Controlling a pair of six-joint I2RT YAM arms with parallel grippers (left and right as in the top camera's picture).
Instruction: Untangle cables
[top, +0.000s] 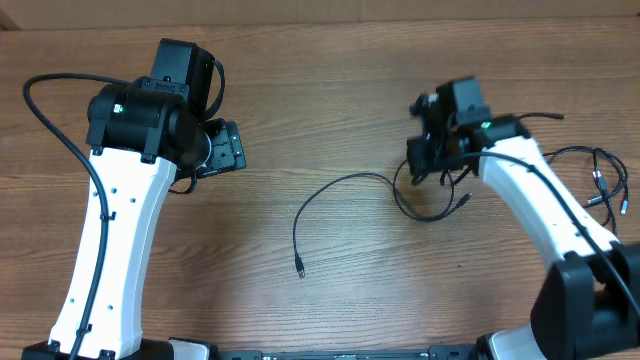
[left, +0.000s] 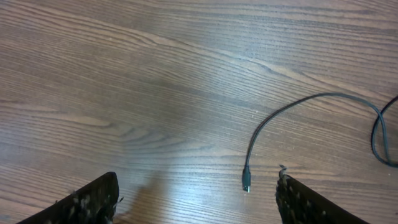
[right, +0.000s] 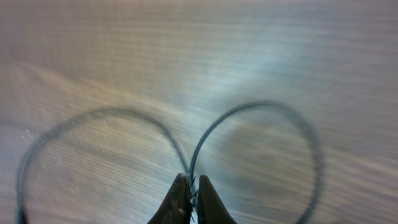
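Where the cables lie, overhead: one long cable (top: 340, 181) arcs over the middle of the desk (top: 330, 70). Its plug (top: 300, 271) lies free at 6 o'clock of the arc, and its other end curls into a loop towards 3 o'clock. A side bundle (top: 600, 185) of more cords sits well apart at the desk's far 3 o'clock edge.
Left claw, overhead: the left claw (top: 226, 150) hangs at 9 o'clock of the desk, well apart from every cord.
Right claw, overhead: the right claw (top: 422, 172) is raised above the desk at the loop's 12 o'clock.
Left wrist view: the fingers (left: 93, 202) are spread wide with only bare wood and the plug between them, holding nothing. The plug (left: 246, 185) lies just inside the finger at 5 o'clock, untouched, and the cord climbs away to 3 o'clock.
Right wrist view: the jaws are pinched together at 6 o'clock. Two curves of the long cable (right: 267, 109) fan out from the pinch towards 10 and 2 o'clock. The picture is blurred, so the cord seems nipped between the tips rather than plainly so.
Handling: the cord is likely light, limp and smooth-jacketed. It should trail after a pull rather than keep its shape, and may slide through a weak pinch.
Where to hold: take it just behind a plug, the stiffest part, or on a clear single run, never at a crossing.
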